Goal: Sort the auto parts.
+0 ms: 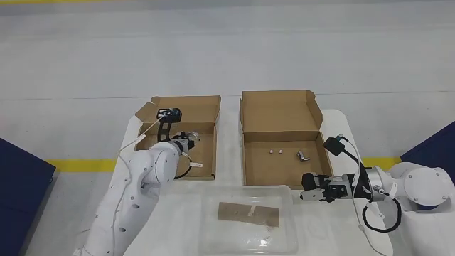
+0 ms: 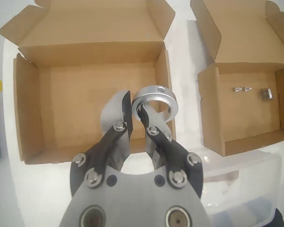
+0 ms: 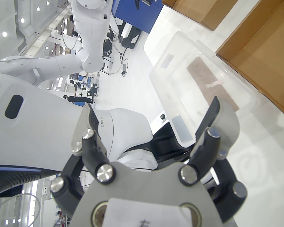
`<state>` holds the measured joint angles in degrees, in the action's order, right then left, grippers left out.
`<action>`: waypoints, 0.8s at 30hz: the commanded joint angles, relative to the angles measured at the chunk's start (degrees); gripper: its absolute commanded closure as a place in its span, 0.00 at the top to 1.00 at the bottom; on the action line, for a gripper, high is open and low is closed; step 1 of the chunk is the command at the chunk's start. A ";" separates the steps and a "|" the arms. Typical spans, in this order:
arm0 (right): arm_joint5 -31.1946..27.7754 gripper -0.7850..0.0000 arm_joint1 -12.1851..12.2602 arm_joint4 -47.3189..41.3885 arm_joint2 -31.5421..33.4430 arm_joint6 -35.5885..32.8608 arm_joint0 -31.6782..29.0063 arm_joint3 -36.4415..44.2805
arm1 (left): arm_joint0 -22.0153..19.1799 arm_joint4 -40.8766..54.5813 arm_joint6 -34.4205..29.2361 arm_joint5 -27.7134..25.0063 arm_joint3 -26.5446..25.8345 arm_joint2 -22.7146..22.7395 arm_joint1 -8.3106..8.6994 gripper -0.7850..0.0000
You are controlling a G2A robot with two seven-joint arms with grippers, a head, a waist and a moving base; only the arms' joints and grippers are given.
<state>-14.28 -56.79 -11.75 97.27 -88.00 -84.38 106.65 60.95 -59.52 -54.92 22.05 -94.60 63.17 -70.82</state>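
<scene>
- Fingers [image 2: 113, 114] of your left gripper [image 2: 133, 106] pinch the wall of the shaft collar [image 2: 156, 94], one pad through the bore and one outside; the jaws stand nearly together on that thin wall.
- You hold the collar in the air over the open left cardboard box [image 2: 92, 50], near the wall facing the right cardboard box [image 2: 209, 109]; two small metal fasteners [image 2: 236, 89] and a small bracket [image 2: 266, 94] lie in that one.
- Treat the collar as solid metal: stiff, likely weighty for its bulk, smooth and slippery, not fragile; the wall pinch looks sound, but most of the ring juts past the pads, so it could swivel or slide.
- Your left arm is bent, with the wrist aimed down into the box.
- Your right gripper [image 3: 152, 105] is held high beside the clear plastic bin [image 3: 179, 41]; its fingers are spread wide with nothing between them.
</scene>
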 commanded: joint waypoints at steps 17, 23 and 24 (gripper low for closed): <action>0.00 1.00 0.00 0.00 0.00 0.00 0.00 0.00 | -12.10 -3.37 -15.42 1.94 14.73 -6.37 -2.11 0.00; 0.00 1.00 0.00 0.00 0.00 0.00 0.00 0.00 | -18.79 3.35 -20.56 0.94 28.02 -9.69 -4.46 0.00; 0.00 1.00 0.00 0.00 0.00 0.00 0.00 0.00 | -19.48 3.81 -20.34 0.43 29.54 -10.21 -4.76 0.00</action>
<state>-14.28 -56.79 -11.75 97.27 -88.00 -84.38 106.65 42.26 -56.70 -75.34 23.21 -67.38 53.53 -75.24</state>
